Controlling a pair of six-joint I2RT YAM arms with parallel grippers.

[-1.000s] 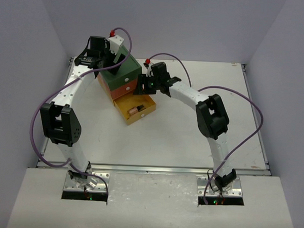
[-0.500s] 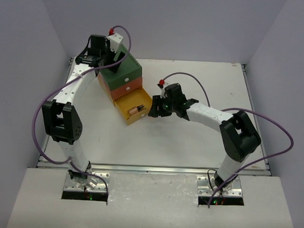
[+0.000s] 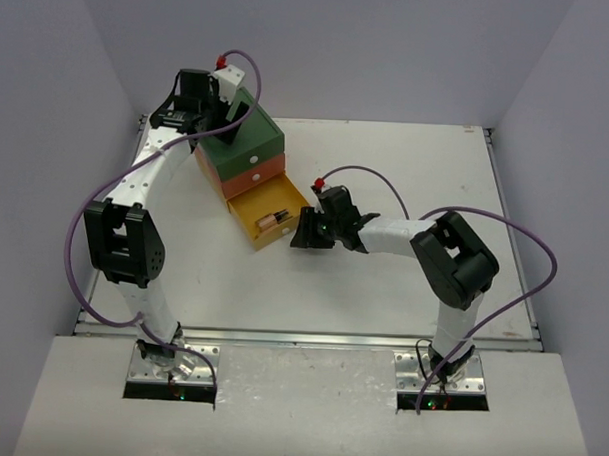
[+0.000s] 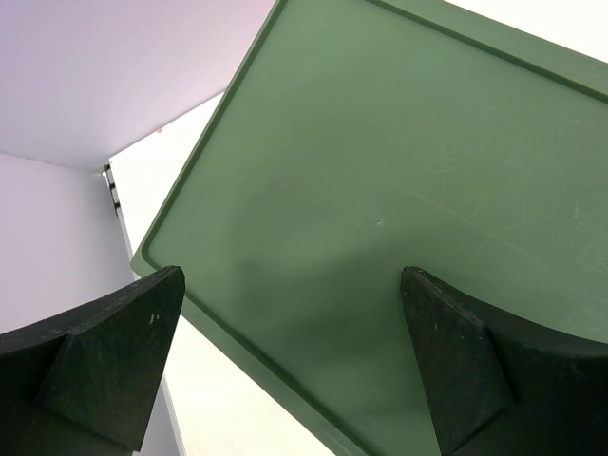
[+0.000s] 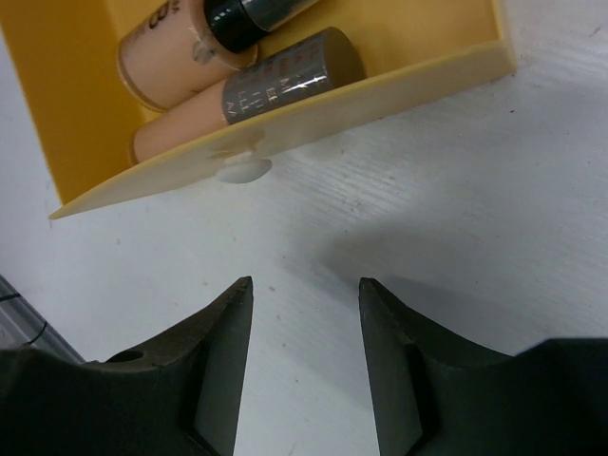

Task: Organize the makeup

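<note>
The yellow bottom drawer (image 3: 253,218) of the chest stands pulled open. Tan dark-capped tubes (image 3: 275,219) lie inside it. The right wrist view shows two of these tubes (image 5: 237,95) behind the drawer's front wall (image 5: 380,81), which has a pale knob (image 5: 242,171). My right gripper (image 3: 302,231) is open and empty, low over the table just in front of that knob (image 5: 306,290). My left gripper (image 3: 233,120) is open and empty above the chest's green top (image 4: 399,190). Palettes and clear bottles are out of view.
The chest (image 3: 249,146) stands at the back left, green on top with a shut orange drawer (image 3: 254,174) below. The white table (image 3: 383,281) ends at a metal front edge. Purple cables loop off both arms.
My right gripper has moved from beside the orange drawer down and forward to the front of the open yellow drawer. The left arm has not moved.
</note>
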